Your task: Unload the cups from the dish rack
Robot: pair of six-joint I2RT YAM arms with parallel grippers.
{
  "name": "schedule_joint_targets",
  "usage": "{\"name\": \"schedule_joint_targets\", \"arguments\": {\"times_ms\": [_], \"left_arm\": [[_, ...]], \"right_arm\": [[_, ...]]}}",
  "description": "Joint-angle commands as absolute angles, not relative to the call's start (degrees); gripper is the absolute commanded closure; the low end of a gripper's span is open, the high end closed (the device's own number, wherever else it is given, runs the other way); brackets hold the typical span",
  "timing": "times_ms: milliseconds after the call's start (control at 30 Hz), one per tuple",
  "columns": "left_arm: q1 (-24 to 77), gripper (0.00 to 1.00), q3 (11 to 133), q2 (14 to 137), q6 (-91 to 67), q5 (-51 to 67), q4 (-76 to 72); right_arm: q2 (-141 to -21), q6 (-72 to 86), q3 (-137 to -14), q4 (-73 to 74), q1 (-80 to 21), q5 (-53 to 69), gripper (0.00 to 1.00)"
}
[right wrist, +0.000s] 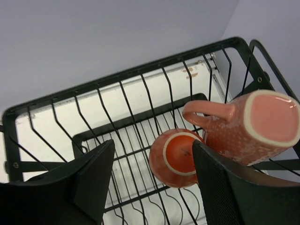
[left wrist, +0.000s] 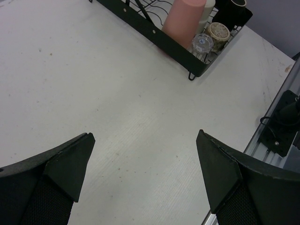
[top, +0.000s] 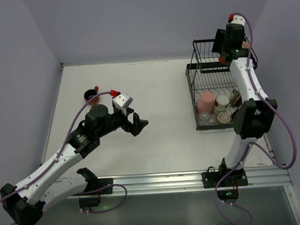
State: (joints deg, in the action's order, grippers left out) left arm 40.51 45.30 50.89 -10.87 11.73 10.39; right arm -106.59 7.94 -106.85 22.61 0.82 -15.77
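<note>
My right gripper point(right wrist: 153, 143) hangs open and empty above the dish rack's point(right wrist: 140, 70) upper basket. The tilted orange cup point(right wrist: 176, 157) lies below my fingers, with the salmon-pink mug point(right wrist: 253, 124) just beside it. I'd drop straight down, clear the wires and pinch only the orange wall. My left gripper point(left wrist: 144, 135) waits wide open, well clear of the rack.

Legible text, labels, brands, numbers, signs: none in any of the three views. Dish rack point(left wrist: 173, 47), salmon-pink mug point(right wrist: 255, 124) and orange cup point(right wrist: 176, 157): plain surfaces, no marking that can be read.
</note>
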Motion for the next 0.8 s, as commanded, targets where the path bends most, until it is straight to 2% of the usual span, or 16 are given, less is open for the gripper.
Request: {"name": "schedule_joint_targets", "arguments": {"times_ms": [0, 200, 500, 600, 767], "left_arm": [[40.0, 0.00, 46.8, 51.3, -10.5, 11.7, 9.5], [39.7, 0.00, 46.6, 51.4, -10.4, 11.4, 9.5], [39.2, 0.00, 46.7, 51.9, -10.5, 12.4, 9.3], [39.1, 0.00, 46.7, 51.8, -10.5, 12.5, 9.3], [38.9, 0.00, 46.6, 51.2, -10.5, 12.6, 9.3]], "right_arm": [[-104.5, 6.2, -105.2, 22.5, 1.8, -17.5, 0.30], [-106.0, 7.5, -104.6, 23.1, 4.5, -14.3, 0.22], [-107.5, 7.8, -104.0, 23.8, 5.3, -8.8, 0.21], [-106.4, 8.3, -103.1, 22.9, 4.9, -6.3, 0.24], [-108.6, 7.7, -107.3, 26.5, 4.9, -5.2, 0.09]]}}
